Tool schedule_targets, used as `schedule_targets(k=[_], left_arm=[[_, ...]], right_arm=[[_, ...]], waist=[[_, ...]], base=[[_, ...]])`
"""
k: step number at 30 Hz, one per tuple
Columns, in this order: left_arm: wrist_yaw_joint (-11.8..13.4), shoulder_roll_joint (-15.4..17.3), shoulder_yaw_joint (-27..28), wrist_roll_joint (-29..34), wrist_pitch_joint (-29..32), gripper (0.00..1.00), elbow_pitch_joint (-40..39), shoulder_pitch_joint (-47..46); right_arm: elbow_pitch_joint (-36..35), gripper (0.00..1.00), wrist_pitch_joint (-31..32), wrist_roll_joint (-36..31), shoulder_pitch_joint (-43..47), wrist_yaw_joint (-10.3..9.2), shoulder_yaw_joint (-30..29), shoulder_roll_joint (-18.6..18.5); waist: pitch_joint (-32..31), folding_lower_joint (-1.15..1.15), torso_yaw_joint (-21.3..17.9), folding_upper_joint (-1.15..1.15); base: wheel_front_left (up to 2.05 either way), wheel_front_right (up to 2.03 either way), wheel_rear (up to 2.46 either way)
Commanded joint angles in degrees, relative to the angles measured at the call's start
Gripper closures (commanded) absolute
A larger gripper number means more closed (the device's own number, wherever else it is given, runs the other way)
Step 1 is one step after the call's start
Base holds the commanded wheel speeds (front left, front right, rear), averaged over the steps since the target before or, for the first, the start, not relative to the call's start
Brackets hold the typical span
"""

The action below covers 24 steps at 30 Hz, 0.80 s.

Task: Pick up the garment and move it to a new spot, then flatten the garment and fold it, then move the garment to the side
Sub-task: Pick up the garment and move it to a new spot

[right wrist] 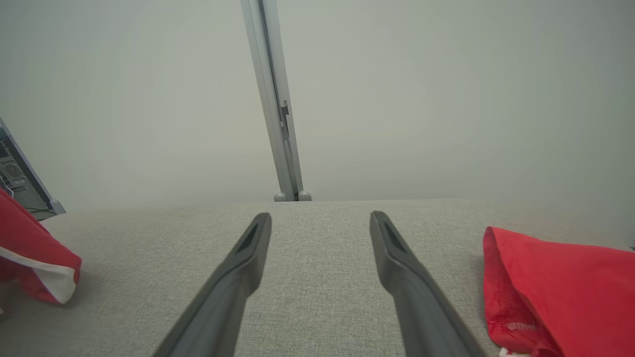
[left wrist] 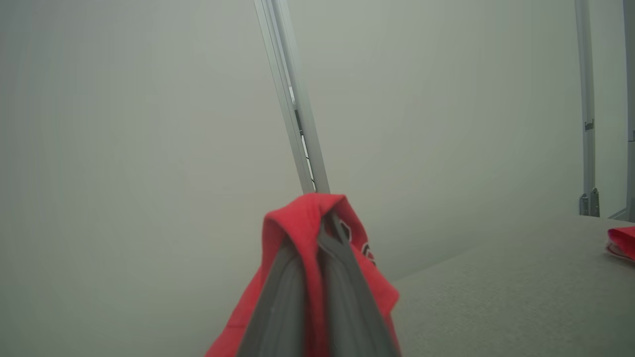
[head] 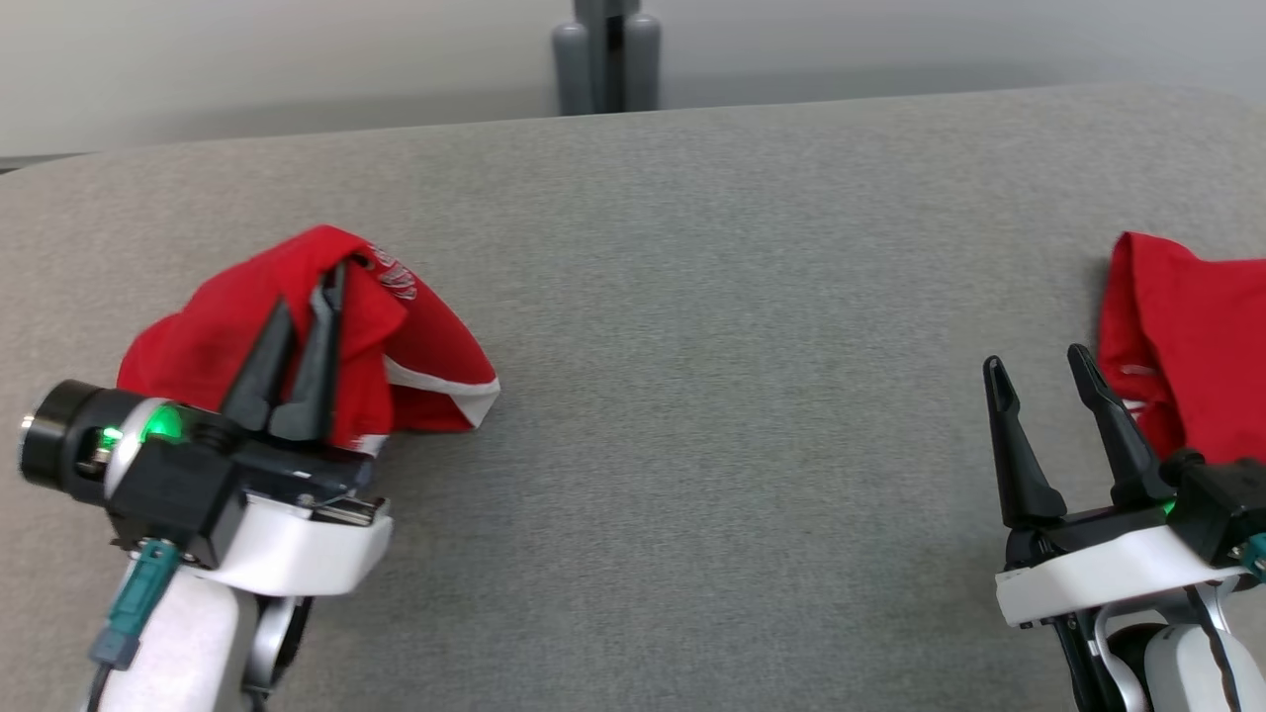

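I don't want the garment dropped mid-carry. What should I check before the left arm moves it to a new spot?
1. Jaws of the left gripper shut on the red garment: ok.
2. Garment fully off the grey table: cannot tell; its hem hangs low.
3. Jaws of the right gripper open and empty: ok.
4. Bare table between the grippers for landing: ok.
5. Landing area free of the second red cloth: ok, it lies at the right edge.

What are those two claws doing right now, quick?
Left gripper: shut on the red garment.
Right gripper: open, holding nothing.
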Motion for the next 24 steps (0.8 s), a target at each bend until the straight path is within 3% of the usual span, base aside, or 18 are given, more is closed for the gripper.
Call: schedule_targets(k=[1, 14, 20, 24], left_arm=[[-0.5, -0.5, -0.7, -0.2, 0.1, 1.0, -0.4, 0.2], [-7.1, -8.0, -12.4, -0.5, 1.5, 1.0, 12.3, -8.4], [-9.3, -10.7, -16.5, -0.4, 2.9, 1.0, 20.9, -12.7], [-10.5, -12.1, -19.0, -1.0, 4.0, 1.0, 26.4, -14.8]], right_arm=[[0.1, 0.0, -0.4, 0.5, -0.3, 0.01, 0.2, -0.4], [2.3, 0.0, -2.7, 4.1, -1.1, 0.01, 2.2, -0.3], [4.2, 0.0, -4.4, 5.9, -1.4, 0.01, 3.1, -0.3], [5.1, 0.0, -5.3, 6.5, -1.8, 0.01, 3.0, -0.3]], waist=[[0.0, 0.0, -2.3, 0.0], [3.8, 0.0, -18.0, 0.0], [5.9, 0.0, -22.6, 0.0], [6.9, 0.0, -23.4, 0.0]], base=[[0.0, 0.0, 0.0], [0.0, 0.0, 0.0], [0.0, 0.0, 0.0], [0.0, 0.0, 0.0]])
